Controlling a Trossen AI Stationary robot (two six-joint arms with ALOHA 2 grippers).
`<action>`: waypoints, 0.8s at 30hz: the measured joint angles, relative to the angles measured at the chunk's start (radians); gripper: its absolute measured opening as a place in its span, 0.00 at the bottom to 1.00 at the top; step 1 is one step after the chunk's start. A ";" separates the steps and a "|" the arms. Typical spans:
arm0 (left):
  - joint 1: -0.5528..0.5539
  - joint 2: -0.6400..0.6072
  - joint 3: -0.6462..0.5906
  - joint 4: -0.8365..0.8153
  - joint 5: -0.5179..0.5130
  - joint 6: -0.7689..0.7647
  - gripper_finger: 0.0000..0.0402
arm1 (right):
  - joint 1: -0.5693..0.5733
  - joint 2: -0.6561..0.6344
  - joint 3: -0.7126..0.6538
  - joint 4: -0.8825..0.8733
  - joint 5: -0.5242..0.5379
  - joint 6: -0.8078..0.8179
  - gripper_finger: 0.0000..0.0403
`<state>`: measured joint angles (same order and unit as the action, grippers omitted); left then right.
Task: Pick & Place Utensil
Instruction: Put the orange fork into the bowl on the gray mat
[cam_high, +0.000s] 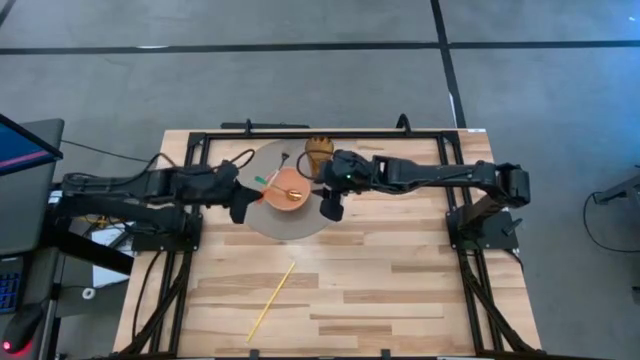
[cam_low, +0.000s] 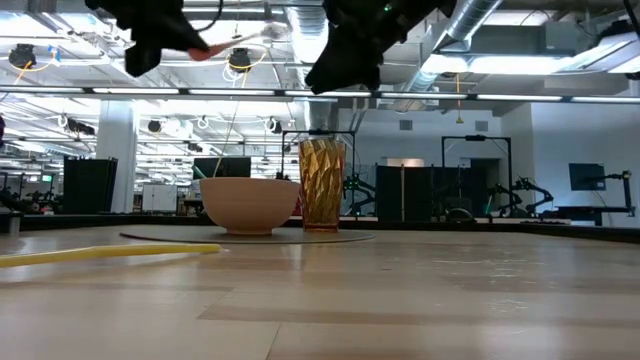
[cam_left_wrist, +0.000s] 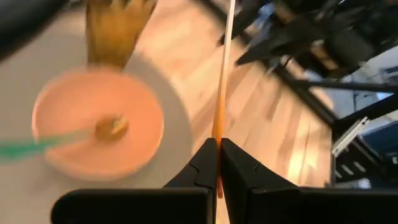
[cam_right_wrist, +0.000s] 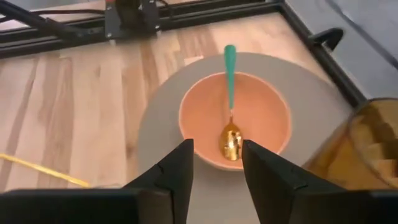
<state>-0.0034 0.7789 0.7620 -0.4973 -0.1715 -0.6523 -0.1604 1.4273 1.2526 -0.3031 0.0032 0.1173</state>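
**One stick down, a utensil in the air, spoon already in the bowl**

Nearest the front edge, a yellow chopstick (cam_high: 271, 301) lies alone on the tabletop (cam_high: 400, 290), not yet picked up. Farther back, the mat (cam_high: 300, 222) carries the bowl (cam_right_wrist: 234, 121), and a teal-handled spoon (cam_right_wrist: 230, 102) rests inside it, so that piece looks placed. The left gripper (cam_left_wrist: 218, 163) hangs beside the bowl, fingers pinched on an orange-handled utensil (cam_left_wrist: 222, 74). The right gripper (cam_right_wrist: 216, 163) hovers over the bowl, fingers apart and empty. Behind stands the amber glass (cam_low: 322, 184).
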 joint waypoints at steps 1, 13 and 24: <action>0.026 0.017 0.019 -0.050 0.036 -0.027 0.02 | 0.004 0.002 0.000 0.000 -0.002 0.005 0.32; 0.291 0.363 0.051 -0.241 0.676 -0.140 0.03 | 0.027 0.003 0.000 0.022 -0.002 0.005 0.29; 0.387 0.382 0.050 -0.260 0.758 -0.138 0.02 | 0.070 0.003 0.000 0.018 -0.002 -0.033 0.29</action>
<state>0.3834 1.1608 0.8124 -0.7575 0.5861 -0.7905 -0.0900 1.4307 1.2530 -0.2848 0.0010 0.0848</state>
